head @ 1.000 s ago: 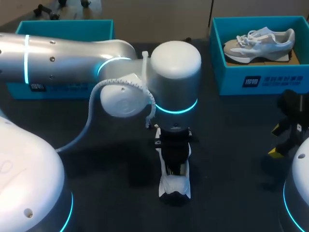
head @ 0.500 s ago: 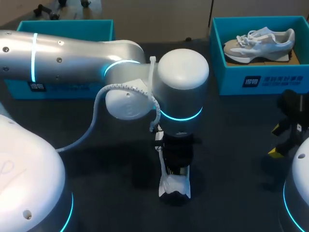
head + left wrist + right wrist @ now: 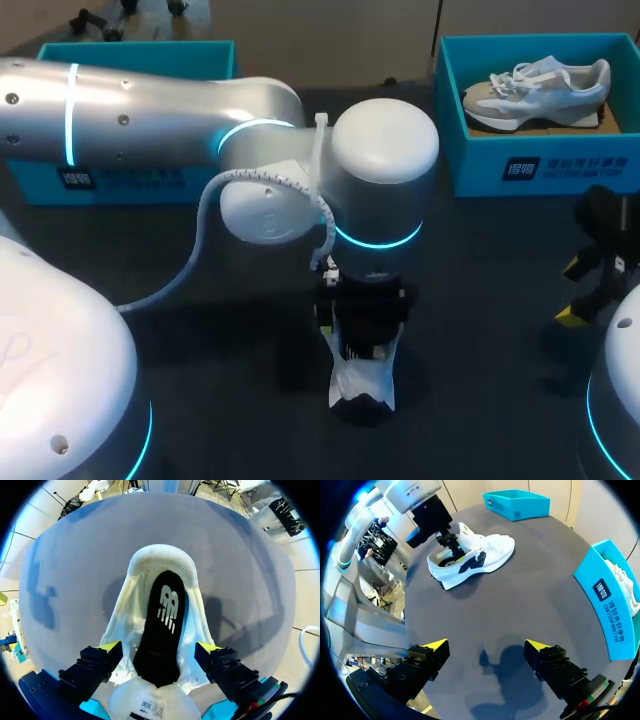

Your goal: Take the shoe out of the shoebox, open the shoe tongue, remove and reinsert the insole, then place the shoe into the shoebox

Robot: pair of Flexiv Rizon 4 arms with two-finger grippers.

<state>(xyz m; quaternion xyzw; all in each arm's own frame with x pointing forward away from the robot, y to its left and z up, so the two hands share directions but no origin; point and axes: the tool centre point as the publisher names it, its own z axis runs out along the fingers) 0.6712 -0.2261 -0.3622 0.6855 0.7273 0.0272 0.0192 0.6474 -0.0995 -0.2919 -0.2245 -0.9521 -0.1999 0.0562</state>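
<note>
Head view: the left arm (image 3: 200, 110) covers the toe half of the white shoe (image 3: 362, 382) at the centre of the table (image 3: 480, 300), well apart from the far-right shoebox (image 3: 540, 165). Only the left wrist view shows the black insole (image 3: 162, 625) inside the shoe. The left gripper (image 3: 157, 649) has its jaws apart, spreading the shoe's opening from inside. The right gripper (image 3: 485, 646), near right, also has its jaws apart. Over the last second the left arm opened its jaws, barely moving; the shoe is unmoved.

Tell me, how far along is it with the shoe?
Done: the white shoe is out of its box, on the table, tongue folded open. In hand: the left arm hangs over it, jaws open inside its opening; the black insole lies inside, whether already taken out once I cannot tell. Left: putting the shoe into the shoebox. The right arm hangs apart, jaws open.
</note>
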